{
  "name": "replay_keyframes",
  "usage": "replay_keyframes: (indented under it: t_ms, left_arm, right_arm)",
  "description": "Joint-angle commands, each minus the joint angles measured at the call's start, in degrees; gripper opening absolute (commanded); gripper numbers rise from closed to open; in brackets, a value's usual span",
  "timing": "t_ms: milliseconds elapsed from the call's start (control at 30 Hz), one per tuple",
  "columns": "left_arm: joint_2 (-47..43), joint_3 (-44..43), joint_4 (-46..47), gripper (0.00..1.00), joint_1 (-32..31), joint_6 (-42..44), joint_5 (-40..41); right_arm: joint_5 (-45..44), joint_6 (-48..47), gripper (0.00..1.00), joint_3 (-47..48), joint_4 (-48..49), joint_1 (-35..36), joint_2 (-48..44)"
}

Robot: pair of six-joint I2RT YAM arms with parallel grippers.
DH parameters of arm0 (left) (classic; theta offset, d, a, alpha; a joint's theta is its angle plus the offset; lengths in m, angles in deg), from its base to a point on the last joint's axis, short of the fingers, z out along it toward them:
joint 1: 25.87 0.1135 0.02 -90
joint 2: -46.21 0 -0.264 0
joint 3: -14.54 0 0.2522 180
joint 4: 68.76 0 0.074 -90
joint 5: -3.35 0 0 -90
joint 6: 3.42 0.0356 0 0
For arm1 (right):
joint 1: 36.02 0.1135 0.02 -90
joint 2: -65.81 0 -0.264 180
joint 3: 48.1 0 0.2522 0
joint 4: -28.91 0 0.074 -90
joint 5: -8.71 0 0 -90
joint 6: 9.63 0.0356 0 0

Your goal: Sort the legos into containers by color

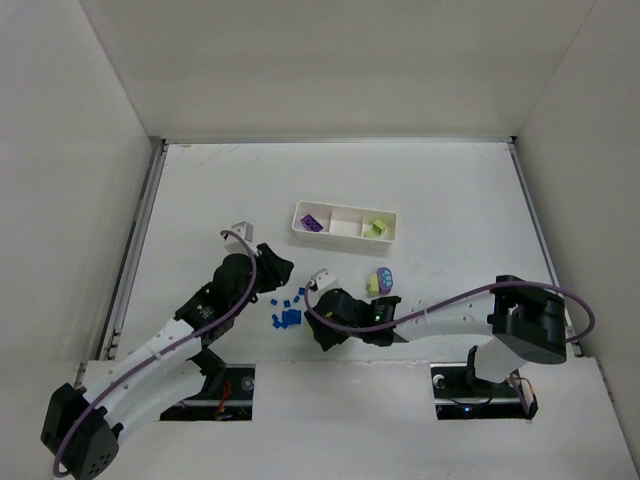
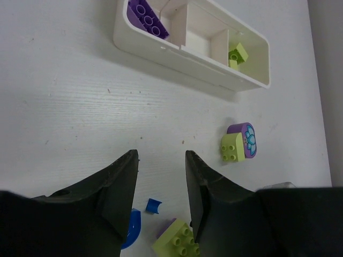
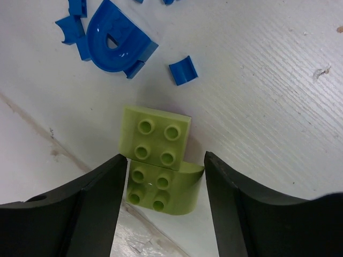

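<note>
1. My right gripper (image 3: 164,158) is the item farthest out on the near side of the tray (image 2: 177,55). Its fingers are spread, one at each flank of two yellow-green bricks (image 3: 155,139) that lie studs up and abutting on the table (image 2: 64,107). The pads stand right at the flanks; whether they pinch the bricks, I cannot tell.
2. Blue bricks (image 3: 115,40) lie in a loose scatter just beyond, toward the tray's left end: one large curved piece and several small ones.
3. My left gripper (image 2: 161,156) sits between that scatter and the tray's left end. Its fingers are parted by a narrow gap, with nothing between them.
4. The purple-and-green piece (image 2: 239,143) lies on the near side of the tray's right end, apart from it. It is a yellow-green brick against a rounded purple one with a flower print.
5. The tray has three compartments in a row. The purple brick (image 2: 146,16) lies in the left-end compartment and the small yellow-green brick (image 2: 236,54) in the right-end one.
</note>
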Motion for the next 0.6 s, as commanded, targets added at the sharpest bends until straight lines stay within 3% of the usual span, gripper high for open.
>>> replay_keyframes:
  t_ms: [0,167,233,433,467,567]
  left_arm:
    - [-1.2,0.3,-0.6,0.38,0.0,-1.1,-0.6]
    - [-1.7,-0.3,-2.3,0.39,0.0,-1.1,-1.0]
    - [-1.8,-0.2,-2.3,0.4,0.2,-1.2,-1.0]
    - [-2.0,-0.5,-2.8,0.4,-0.7,-1.5,-0.8]
    - [-2.0,-0.5,-3.0,0.41,-0.7,-1.6,-1.0]
    - [-2.1,-1.2,-4.8,0.44,-1.1,-1.9,-1.6]
  right_arm:
    - [-0.9,0.4,0.64,2.1,-1.7,0.4,0.2]
    - [-1.0,0.8,0.81,1.1,-2.4,0.7,-1.2]
    - [-1.0,1.4,0.81,0.7,-2.4,0.7,-1.8]
    - [-1.0,1.6,0.61,0.4,-2.4,0.7,-1.5]
    - [-1.0,1.8,0.55,0.4,-2.4,0.7,-1.5]
    - [-1.1,1.9,0.48,0.0,-2.0,0.7,-2.9]
